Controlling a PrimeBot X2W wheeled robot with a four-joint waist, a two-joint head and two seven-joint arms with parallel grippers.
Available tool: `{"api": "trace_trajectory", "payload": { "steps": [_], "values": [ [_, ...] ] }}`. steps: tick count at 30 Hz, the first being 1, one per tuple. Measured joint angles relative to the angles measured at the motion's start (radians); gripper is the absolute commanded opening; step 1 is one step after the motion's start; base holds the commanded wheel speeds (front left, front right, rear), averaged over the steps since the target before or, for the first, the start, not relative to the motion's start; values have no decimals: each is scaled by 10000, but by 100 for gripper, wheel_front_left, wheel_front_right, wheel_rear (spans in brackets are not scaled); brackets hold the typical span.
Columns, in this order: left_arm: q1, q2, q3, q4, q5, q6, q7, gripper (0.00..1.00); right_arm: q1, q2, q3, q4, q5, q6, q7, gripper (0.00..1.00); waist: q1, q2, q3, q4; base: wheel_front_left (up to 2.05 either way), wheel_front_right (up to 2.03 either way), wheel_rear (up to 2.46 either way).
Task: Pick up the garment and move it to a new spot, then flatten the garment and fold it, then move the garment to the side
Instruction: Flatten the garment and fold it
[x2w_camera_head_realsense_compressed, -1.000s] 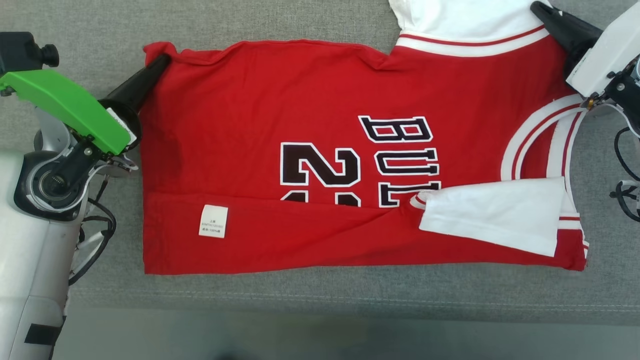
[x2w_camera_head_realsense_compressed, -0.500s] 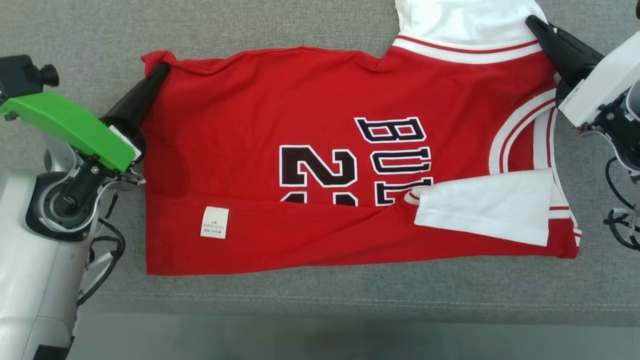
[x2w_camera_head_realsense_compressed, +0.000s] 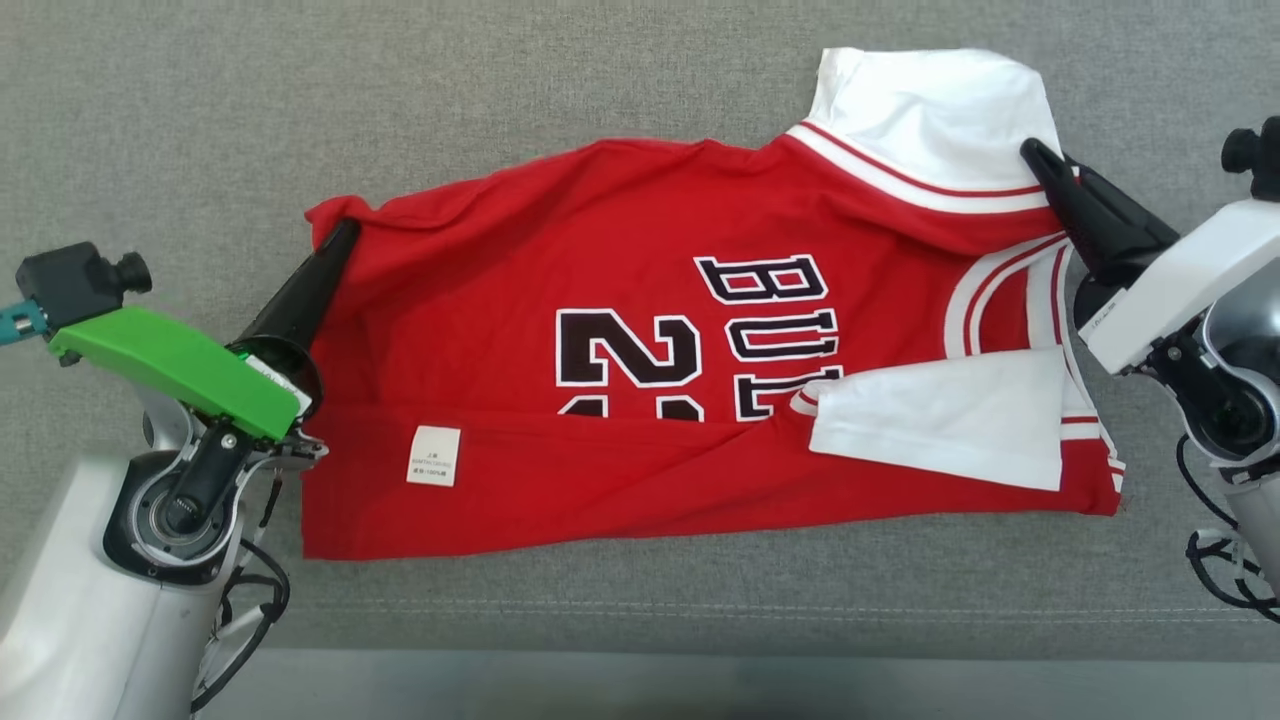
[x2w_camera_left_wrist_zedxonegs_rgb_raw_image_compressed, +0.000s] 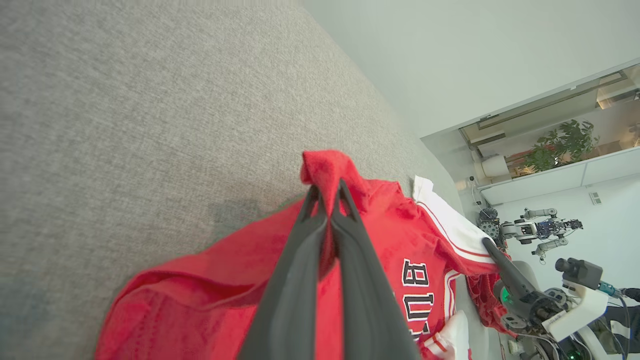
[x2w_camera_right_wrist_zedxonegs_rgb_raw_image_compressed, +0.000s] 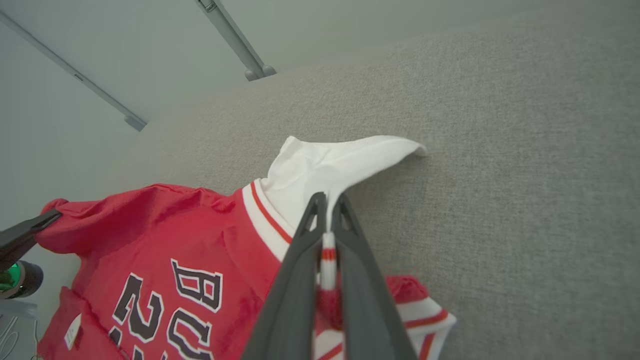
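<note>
Garment (x2w_camera_head_realsense_compressed: 640, 400) lying part-folded on grey cushion (x2w_camera_head_realsense_compressed: 200, 120), stretching btwn both grippers | L gripper (x2w_camera_head_realsense_compressed: 342, 230) clamping its red hem corner at fingertips | R gripper (x2w_camera_head_realsense_compressed: 1032, 155) pinching its white-red sleeve edge | care label (x2w_camera_head_realsense_compressed: 434, 456) sitting nr L gripper

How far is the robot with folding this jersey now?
Done: the jersey lies spread on the grey surface, its near edge already folded over, the label showing. In hand: the left tool pinches the far hem corner, the right tool the far white sleeve. Left: finishing the fold, moving it aside.
</note>
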Motion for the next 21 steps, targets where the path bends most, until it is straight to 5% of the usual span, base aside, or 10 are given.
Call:
{"api": "trace_trajectory", "payload": {
  "steps": [21],
  "values": [
    [1860,397,268,-566,-529,0,-750,0,1843,-268,140,-677,-462,113,-1229,0,-1,0,-1264,-263,0,0,0]
  ]
}}
